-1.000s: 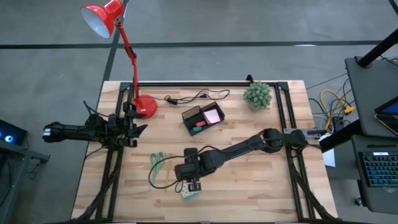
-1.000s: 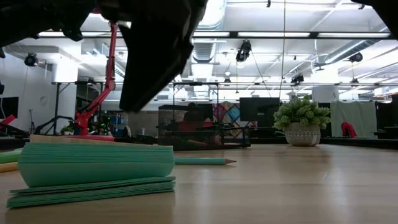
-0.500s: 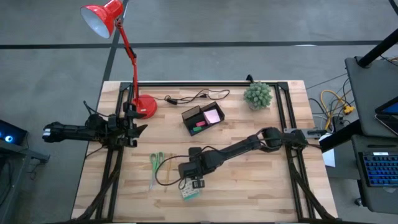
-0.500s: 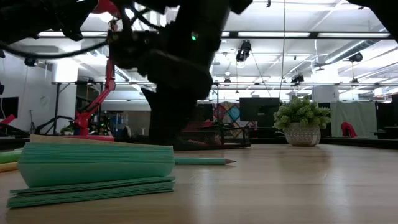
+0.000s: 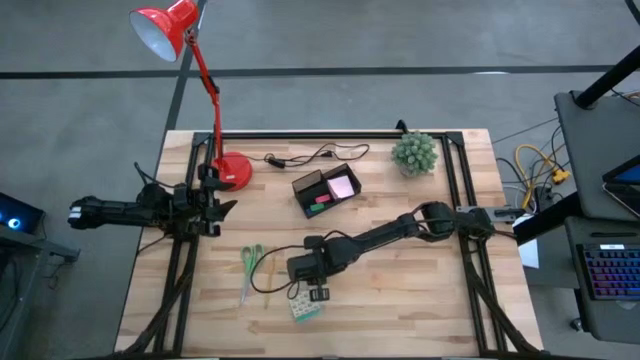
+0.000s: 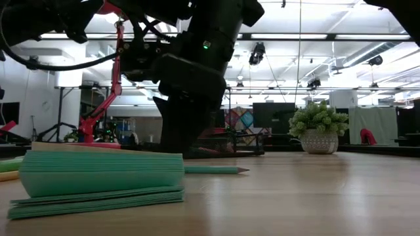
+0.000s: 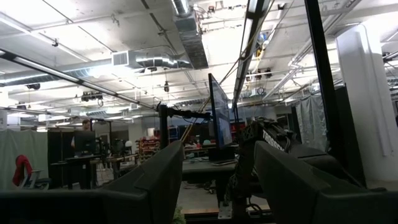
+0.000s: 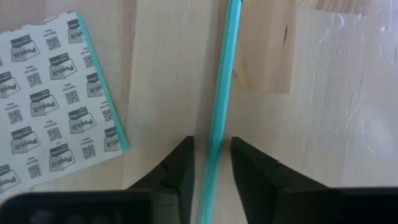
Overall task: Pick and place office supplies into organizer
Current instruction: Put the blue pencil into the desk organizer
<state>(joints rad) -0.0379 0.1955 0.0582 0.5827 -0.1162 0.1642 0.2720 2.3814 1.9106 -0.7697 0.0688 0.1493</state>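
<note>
Fingers astride a teal pencil near the table's front edge

Right gripper (image 8: 209, 163) is down at the tabletop, its two dark fingers (image 8: 180, 165) set closely either side of the teal pencil (image 8: 221, 93) lying flat on the wood – narrow gaps show, so whether they pinch it I cannot tell. Just beside it, toward 6 o'clock from the gripper in the high view, lies a teal sticky-note pad (image 5: 307, 310), backing sheet up. Green-handled scissors (image 5: 249, 262) lie at 9 o'clock of the gripper. Black organizer (image 5: 311, 183) sits toward 12 o'clock – pink pad and a green item inside. Left gripper (image 5: 218, 209) hangs at the left edge, fingers partly open, holding nothing
</note>
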